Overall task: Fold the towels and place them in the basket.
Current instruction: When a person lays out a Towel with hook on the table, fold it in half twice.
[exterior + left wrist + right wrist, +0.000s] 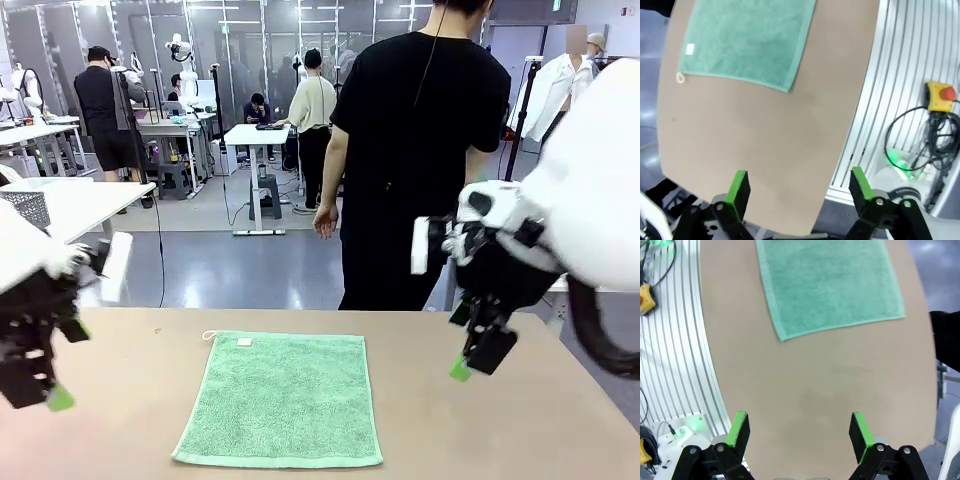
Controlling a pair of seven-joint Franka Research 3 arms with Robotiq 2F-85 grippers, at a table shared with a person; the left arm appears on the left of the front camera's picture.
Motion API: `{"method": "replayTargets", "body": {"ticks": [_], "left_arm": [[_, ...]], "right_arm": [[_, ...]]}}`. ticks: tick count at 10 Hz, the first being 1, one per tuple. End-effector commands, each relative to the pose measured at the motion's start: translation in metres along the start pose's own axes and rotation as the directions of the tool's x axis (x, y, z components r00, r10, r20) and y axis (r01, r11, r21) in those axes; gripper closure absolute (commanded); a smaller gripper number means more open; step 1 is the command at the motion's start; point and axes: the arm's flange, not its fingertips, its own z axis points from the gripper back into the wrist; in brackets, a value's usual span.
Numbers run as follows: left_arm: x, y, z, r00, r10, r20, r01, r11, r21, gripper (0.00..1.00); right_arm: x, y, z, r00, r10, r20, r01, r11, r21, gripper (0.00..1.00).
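Lying flat, green towel (280, 400) is cut off at 12 o'clock in both wrist views. Left gripper (799, 187) and right gripper (799, 427) hover, jaws wide apart, empty.

Mint green towel (280, 398) flat, unfolded on table (480, 440)

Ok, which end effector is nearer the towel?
Right, slightly. The right end effector hovers off the right edge of the towel; the left end effector hangs farther out past its left edge.
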Motion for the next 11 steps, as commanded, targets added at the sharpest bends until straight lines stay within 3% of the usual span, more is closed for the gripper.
{"method": "replayTargets", "body": {"ticks": [1,6,11], "left_arm": [[0.000,-0.003,-0.056,0.997,-0.073,-0.014,0.073,0.997,-0.017,0.00],[0.012,-0.007,-0.130,0.968,-0.251,0.007,0.252,0.967,-0.039,0.00],[0.018,-0.009,-0.191,0.979,-0.201,-0.022,0.198,0.976,-0.093,0.00]], "right_arm": [[0.016,0.013,-0.050,0.996,0.078,-0.031,-0.077,0.997,0.023,0.00],[0.042,0.025,-0.122,0.959,0.284,-0.020,-0.281,0.956,0.082,0.00],[0.052,0.025,-0.177,0.941,0.333,-0.060,-0.326,0.940,0.103,0.00]]}}
